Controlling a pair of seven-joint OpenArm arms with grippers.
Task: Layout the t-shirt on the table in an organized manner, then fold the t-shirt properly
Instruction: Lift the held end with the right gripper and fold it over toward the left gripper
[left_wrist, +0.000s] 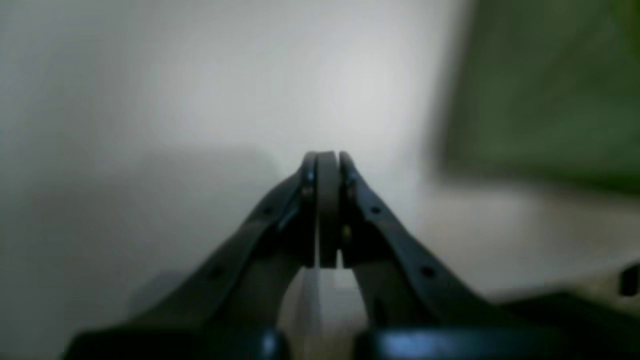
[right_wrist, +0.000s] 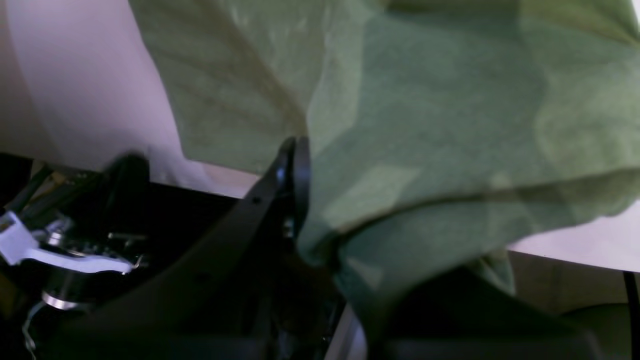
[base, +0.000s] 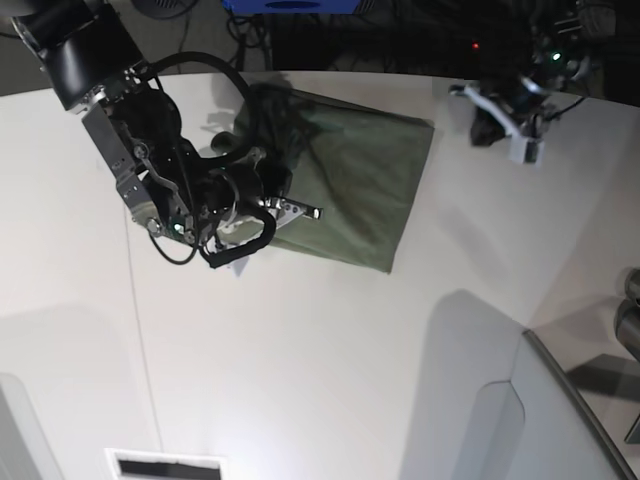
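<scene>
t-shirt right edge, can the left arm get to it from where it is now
Probably yes. The left claw sits shut beside the t-shirt, with only bare table between them; the right claw grips the opposite side.

The table (base: 330, 370) is a white, smooth surface with a curved far edge and a thin dark seam line (base: 140, 340) running down its left part in the base view. One olive-green t-shirt (base: 365, 185) lies directly on it toward the far edge, folded into a roughly rectangular shape.
</scene>
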